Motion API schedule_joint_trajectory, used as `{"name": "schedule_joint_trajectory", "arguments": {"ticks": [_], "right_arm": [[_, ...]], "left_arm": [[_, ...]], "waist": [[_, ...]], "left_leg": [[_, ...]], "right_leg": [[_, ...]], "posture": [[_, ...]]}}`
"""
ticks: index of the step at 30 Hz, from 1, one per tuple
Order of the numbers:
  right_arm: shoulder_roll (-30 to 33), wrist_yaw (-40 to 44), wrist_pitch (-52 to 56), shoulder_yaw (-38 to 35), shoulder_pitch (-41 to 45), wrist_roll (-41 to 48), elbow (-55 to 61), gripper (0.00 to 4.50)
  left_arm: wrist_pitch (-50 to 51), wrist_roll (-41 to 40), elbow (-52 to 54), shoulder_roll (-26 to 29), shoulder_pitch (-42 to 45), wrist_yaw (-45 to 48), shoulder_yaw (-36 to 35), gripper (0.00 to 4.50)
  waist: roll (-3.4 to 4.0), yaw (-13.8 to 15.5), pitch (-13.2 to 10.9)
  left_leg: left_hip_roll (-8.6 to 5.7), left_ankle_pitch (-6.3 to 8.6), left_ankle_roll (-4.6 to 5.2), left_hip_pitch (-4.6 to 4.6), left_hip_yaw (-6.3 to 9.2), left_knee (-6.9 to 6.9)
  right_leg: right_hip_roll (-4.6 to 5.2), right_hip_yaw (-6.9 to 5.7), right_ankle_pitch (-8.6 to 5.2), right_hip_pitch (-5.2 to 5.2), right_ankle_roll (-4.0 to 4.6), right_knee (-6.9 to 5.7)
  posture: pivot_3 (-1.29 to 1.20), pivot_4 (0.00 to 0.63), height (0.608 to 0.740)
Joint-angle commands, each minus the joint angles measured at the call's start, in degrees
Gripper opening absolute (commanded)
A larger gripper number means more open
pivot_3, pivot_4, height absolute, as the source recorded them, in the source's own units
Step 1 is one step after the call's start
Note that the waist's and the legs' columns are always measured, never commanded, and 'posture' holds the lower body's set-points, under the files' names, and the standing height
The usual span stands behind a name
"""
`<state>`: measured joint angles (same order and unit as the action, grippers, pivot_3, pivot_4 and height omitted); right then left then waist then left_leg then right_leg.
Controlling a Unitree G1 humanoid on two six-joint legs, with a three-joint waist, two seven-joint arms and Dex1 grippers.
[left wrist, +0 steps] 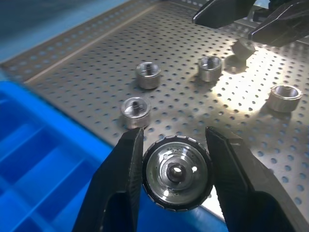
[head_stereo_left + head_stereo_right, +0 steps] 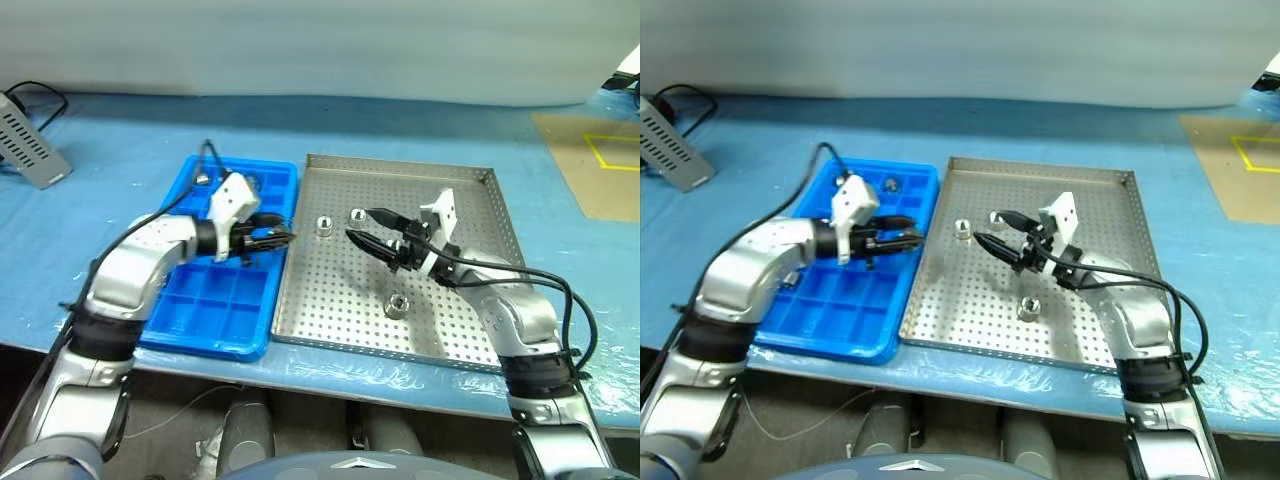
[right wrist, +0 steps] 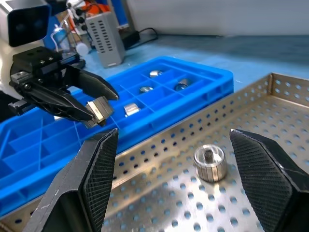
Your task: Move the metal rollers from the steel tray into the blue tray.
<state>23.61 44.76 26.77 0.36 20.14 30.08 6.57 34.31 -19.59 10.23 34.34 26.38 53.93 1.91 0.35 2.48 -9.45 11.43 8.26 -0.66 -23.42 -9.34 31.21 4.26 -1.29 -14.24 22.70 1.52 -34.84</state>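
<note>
My left gripper (image 2: pixel 283 239) is shut on a metal roller (image 1: pixel 176 172), held above the right edge of the blue tray (image 2: pixel 215 310), next to the rim of the steel tray (image 2: pixel 330 310). The blue tray holds several rollers (image 3: pixel 146 89) in its far compartments. More rollers lie loose on the steel tray's perforated floor, among them one (image 2: pixel 324 226) near its left rim and one (image 2: pixel 397 303) toward the front. My right gripper (image 2: pixel 360 224) hovers open over the steel tray, pointing at the left gripper, with a roller (image 3: pixel 209 162) on the floor ahead of its fingers (image 3: pixel 96 183).
Both trays rest on a table under a blue cover. A grey vented box (image 2: pixel 30 150) with a cable sits at the back left. A brown mat (image 2: pixel 600 165) with yellow tape lies at the back right.
</note>
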Motion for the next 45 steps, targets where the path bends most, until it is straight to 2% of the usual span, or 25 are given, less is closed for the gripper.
{"name": "schedule_joint_trajectory", "arguments": {"ticks": [1,4,8,13,19,23,26,33,42,45], "right_arm": [[-2.31,3.12,-3.23,2.22,4.01,-1.19,-4.16,3.88],[-4.88,5.12,-5.01,3.98,7.14,-2.07,-8.1,3.88],[-10.22,7.3,-9.57,6.34,12.77,-4.65,-16.59,3.88],[-12.0,9.96,-14.13,6.31,17.12,-7.15,-25.01,3.88],[-12.19,13.67,-15.93,5.52,19.69,-7.63,-31.03,3.88],[-12.81,12.38,-14.08,6.0,19.51,-7.91,-28.11,3.88],[-12.66,11.64,-13.57,5.68,19.23,-8.25,-27.46,3.88],[-12.16,9.65,-11.8,5.78,16.29,-8.4,-22.67,3.88],[-11.98,8.39,-11.95,5.5,16.2,-9.04,-22.87,3.88],[-11.82,8.07,-12.0,5.46,16.08,-9.45,-22.89,3.91]], "left_arm": [[-2.31,0.24,6.07,3.03,-5.09,-3.85,-7.36,1.8],[-1.04,-0.29,7.95,4.0,-8.38,-7.26,-11.36,1.8],[1.36,-0.2,11.5,2.56,-14.36,-14.18,-16.57,1.8],[0.59,2.47,11.98,-2.47,-18.08,-23.15,-16.16,1.8],[-1.8,4.79,6.35,-9.09,-14.52,-29.01,-11.91,1.8],[-1.72,5.8,3.12,-11.49,-11.38,-30.01,-8.42,1.8],[-1.4,7.06,1.27,-10.82,-10.71,-29.27,-6.27,1.8],[0.65,4.88,2.92,-9.77,-11.57,-28.4,-8.37,1.8],[0.79,7.27,-0.69,-11.88,-10.26,-31.26,-5.84,1.8],[1.86,6.38,-1.62,-13.0,-9.37,-32.31,-7.26,2.66]], "waist": [[0.0,0.14,0.0],[-0.01,0.51,-0.01],[-0.04,0.83,-0.02],[-0.06,3.15,-0.03],[-0.1,5.4,-0.03],[-0.11,5.99,-0.04],[-0.11,5.95,-0.03],[-0.1,5.91,-0.03],[-0.1,5.92,-0.03],[-0.1,5.87,-0.03]], "left_leg": [[0.01,0.0,-0.01,0.0,0.01,0.0],[0.02,-0.01,-0.03,0.0,0.02,-0.01],[0.02,-0.03,-0.05,-0.03,0.05,0.02],[0.02,-0.03,-0.06,-0.12,0.11,0.03],[0.02,-0.04,-0.06,-0.2,0.28,0.25],[0.03,-0.04,-0.07,-0.23,0.37,0.45],[0.04,-0.1,-0.16,-0.22,0.44,0.46],[0.04,-0.23,-0.39,-0.23,0.53,0.44],[0.03,-0.27,-0.44,-0.22,0.53,0.44],[0.02,-0.28,-0.47,-0.21,0.53,0.44]], "right_leg": [[0.0,-0.02,0.0,0.0,0.0,-0.02],[-0.01,-0.05,0.0,0.0,0.0,-0.04],[0.0,-0.07,0.0,0.04,0.01,-0.12],[0.01,-0.12,0.0,0.1,0.02,-0.12],[0.04,-0.18,0.01,0.09,0.01,-0.29],[0.04,-0.18,0.01,0.13,0.01,-0.52],[0.03,-0.15,0.01,0.25,0.01,-0.68],[0.02,-0.15,0.0,0.28,0.02,-0.71],[0.02,-0.15,0.0,0.27,0.02,-0.73],[0.02,-0.15,0.0,0.25,0.01,-0.75]], "posture": [[0.0,0.15,0.74],[0.06,0.15,0.74],[0.15,0.15,0.74],[0.22,0.15,0.74],[0.24,0.15,0.74],[0.24,0.15,0.74],[0.22,0.15,0.74],[0.18,0.15,0.74],[0.16,0.15,0.74],[0.15,0.15,0.74]]}}
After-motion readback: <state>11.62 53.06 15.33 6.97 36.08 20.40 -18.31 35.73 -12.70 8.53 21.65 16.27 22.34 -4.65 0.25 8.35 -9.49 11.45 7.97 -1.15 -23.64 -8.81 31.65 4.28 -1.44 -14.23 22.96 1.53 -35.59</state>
